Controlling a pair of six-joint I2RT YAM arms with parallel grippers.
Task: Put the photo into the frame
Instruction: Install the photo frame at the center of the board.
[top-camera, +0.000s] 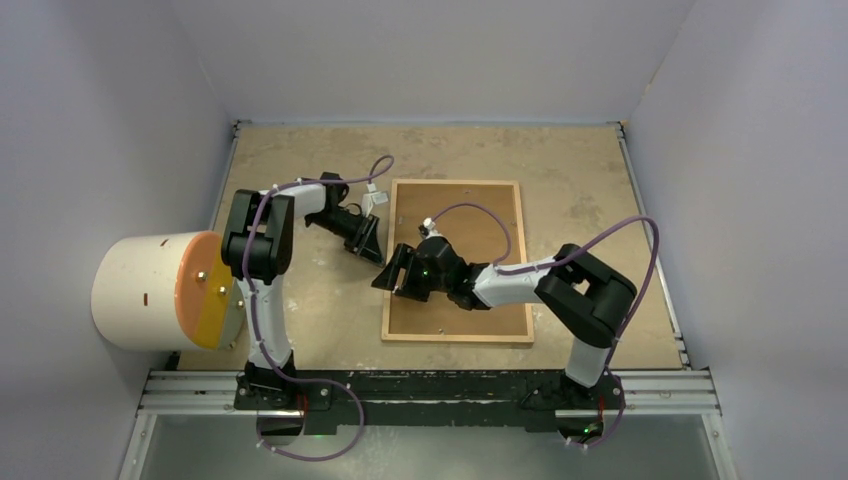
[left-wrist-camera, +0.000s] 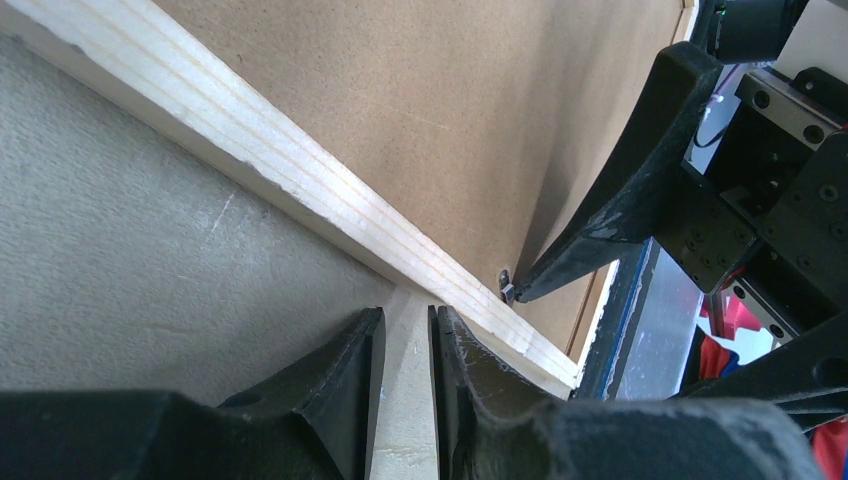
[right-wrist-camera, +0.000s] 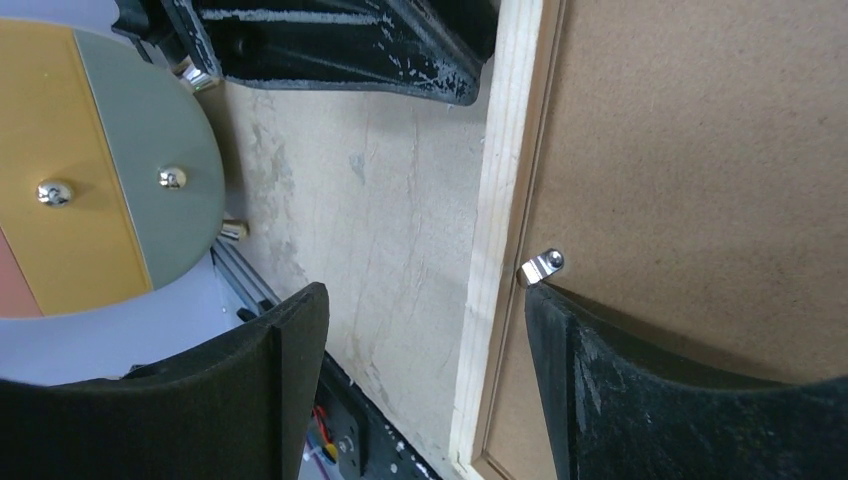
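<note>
Frame (top-camera: 455, 183) back up, front hidden; right hand (right-wrist-camera: 420, 300) open astride its edge; left hand (left-wrist-camera: 407, 315) narrow, grip unclear.

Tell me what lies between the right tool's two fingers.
In the right wrist view, the right tool straddles the frame's light-wood rail and a bare strip of table; one fingertip meets a small metal tab on the brown backing board.

Left fingers (top-camera: 367, 243), right fingers (top-camera: 392, 274) crowd frame (top-camera: 455, 183) left edge.
</note>
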